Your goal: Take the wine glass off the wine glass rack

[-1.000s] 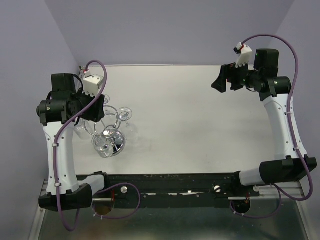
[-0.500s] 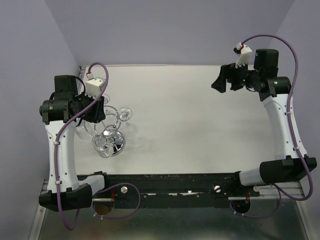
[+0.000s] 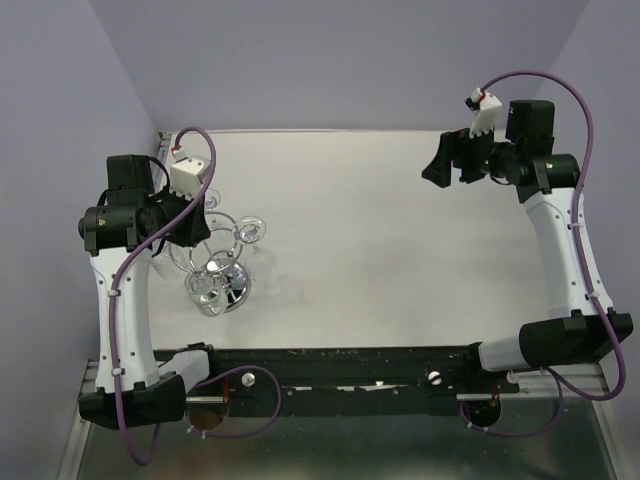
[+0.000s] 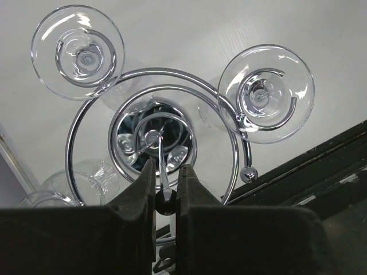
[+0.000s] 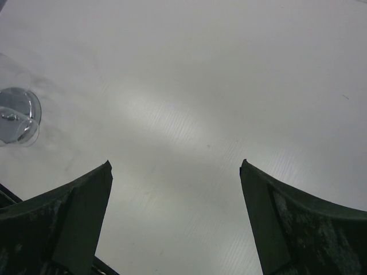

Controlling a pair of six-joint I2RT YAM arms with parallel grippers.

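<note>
Bright, even light, faint shadows, glints on the wine glass rack (image 4: 152,71).

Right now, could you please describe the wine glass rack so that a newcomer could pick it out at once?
On the left side of the white table, under the left claw, stands the wine glass rack: a round mirrored base, central post and large ring. Unlike the clear glasses hanging on it, it is shiny chrome wire.

A white table (image 3: 380,250) stands between pale lilac walls (image 3: 330,60)
</note>
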